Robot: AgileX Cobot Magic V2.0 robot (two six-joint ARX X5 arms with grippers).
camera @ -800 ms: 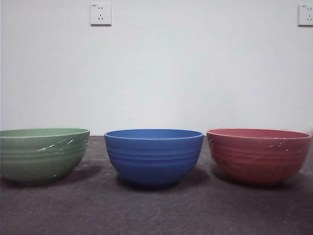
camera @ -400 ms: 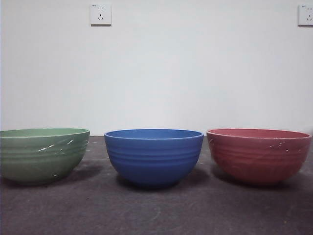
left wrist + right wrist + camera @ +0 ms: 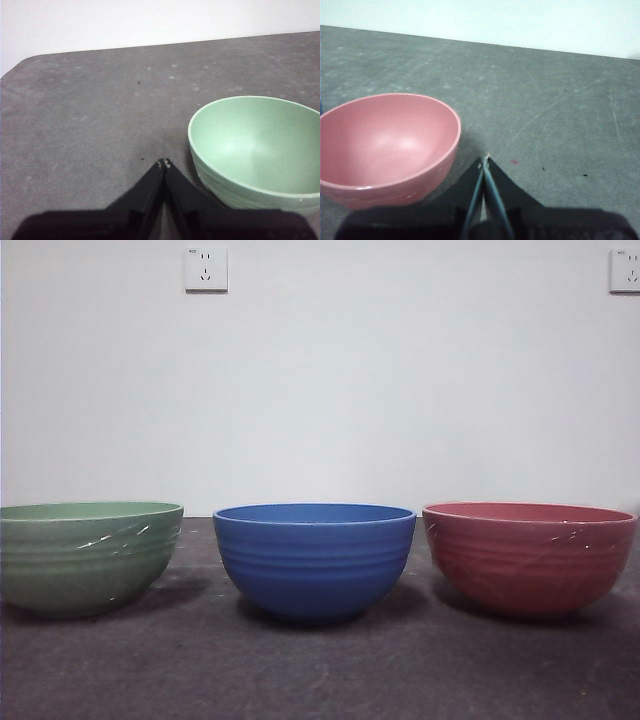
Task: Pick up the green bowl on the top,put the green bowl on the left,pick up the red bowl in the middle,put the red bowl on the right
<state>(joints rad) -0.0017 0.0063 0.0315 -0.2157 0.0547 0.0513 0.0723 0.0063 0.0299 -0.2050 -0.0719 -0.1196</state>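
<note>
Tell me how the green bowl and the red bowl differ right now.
Colour: the green bowl is muted sage green, the red bowl dusty pinkish red.
Place: in the front view the green bowl stands left of the blue bowl, the red bowl right of it.
Neighbour: the left gripper sits shut beside the green bowl, the right gripper shut beside the red bowl.
Shared: both stand upright, empty, ribbed, scuffed white, and look the same size.

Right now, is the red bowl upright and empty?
Yes. The round dusty pinkish-red ribbed bowl stands upright on the dark table, rim level; the right wrist view shows a bare inside.
</note>
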